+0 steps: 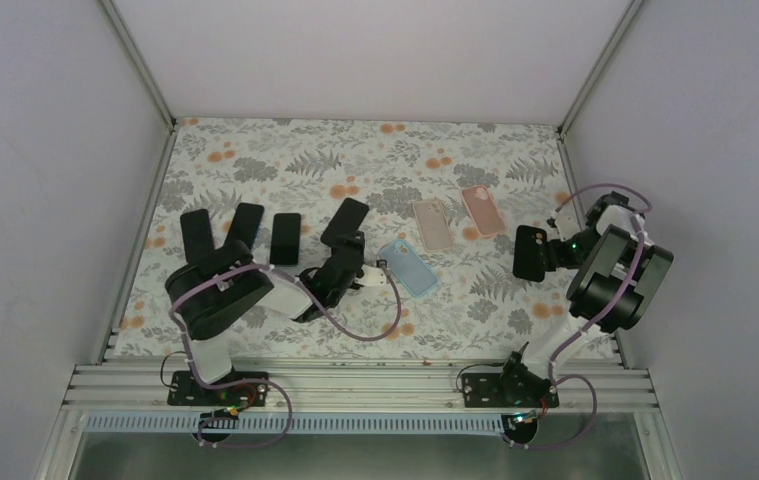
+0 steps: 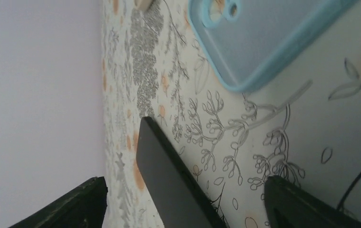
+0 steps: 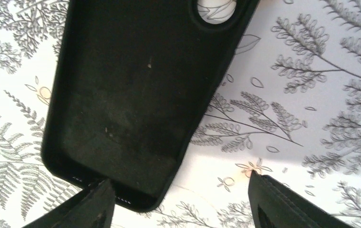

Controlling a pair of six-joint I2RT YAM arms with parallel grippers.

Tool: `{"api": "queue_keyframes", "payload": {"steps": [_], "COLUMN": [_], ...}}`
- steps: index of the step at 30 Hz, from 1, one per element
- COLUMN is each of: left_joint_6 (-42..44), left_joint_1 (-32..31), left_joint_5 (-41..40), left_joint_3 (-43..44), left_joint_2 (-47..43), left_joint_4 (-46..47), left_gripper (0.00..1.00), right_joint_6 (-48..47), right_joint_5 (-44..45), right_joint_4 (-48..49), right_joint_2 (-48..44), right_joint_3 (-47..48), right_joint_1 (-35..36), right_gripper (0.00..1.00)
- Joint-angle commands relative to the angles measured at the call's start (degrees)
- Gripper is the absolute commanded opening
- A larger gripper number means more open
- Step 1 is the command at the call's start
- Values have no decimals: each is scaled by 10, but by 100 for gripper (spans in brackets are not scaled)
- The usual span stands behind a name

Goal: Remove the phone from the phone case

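Note:
An empty black phone case [image 3: 131, 95] lies open side up on the floral cloth, and the cloth shows through its camera hole. My right gripper [image 3: 178, 209] stands open just over its near end, with one finger [image 3: 88, 209] above the case's corner. In the top view that case [image 1: 528, 252] sits at the right beside the right gripper [image 1: 545, 250]. A bare black phone [image 2: 169, 180] runs between the wide-apart fingers of my open left gripper [image 2: 183, 211], touching neither. From above, this phone [image 1: 347, 220] lies just beyond the left gripper [image 1: 340, 262].
A light blue case [image 1: 408, 267] lies right of the left gripper and fills the upper right of the left wrist view [image 2: 264, 38]. A beige case [image 1: 432, 223] and a pink case [image 1: 482, 210] lie further back. Three black phones [image 1: 245, 225] rest at the left.

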Motion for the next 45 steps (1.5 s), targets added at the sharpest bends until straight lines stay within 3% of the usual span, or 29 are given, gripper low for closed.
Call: {"api": "queue_keyframes", "payload": {"steps": [1,2,3,6,10,13,18,24,33,39,45], "left_joint_6": [-86,-104,-123,-166,-187,-220,-251,-249,-279,-307,-312], "left_joint_1": [-13,-13,-13,-12,22,79,187,315,412,415,413], "left_joint_5": [99,133,169,281,370,464,567,674,735,716,728], "left_joint_3": [43,66,100,182,240,312,410,497,537,497,495], "left_joint_2": [-61,-75,-86,-103,-120,-116,-126,-114,-107,-140,-113], "left_joint_4": [-204,-260,-316,-467,-550,-621,-699,-788,-847,-795,-792], "left_gripper": [88,94,100,100,100,100,100,100,100,100,100], "right_joint_6": [-6,-4,-3,-4,14,58,199,334,359,363,338], "right_joint_5": [34,30,21,-33,-144,-220,-279,-220,-144,-112,-110], "right_joint_4": [5,-1,-10,-66,-127,-110,101,340,409,408,420], "right_joint_2": [-51,-61,-80,-118,-154,-194,-322,-441,-452,-436,-441], "right_joint_3": [19,30,44,108,220,260,157,-34,-122,-118,-131], "right_joint_1": [-4,-3,-1,16,48,80,105,105,107,111,117], "right_gripper": [82,94,99,100,100,100,100,100,100,100,100]}}
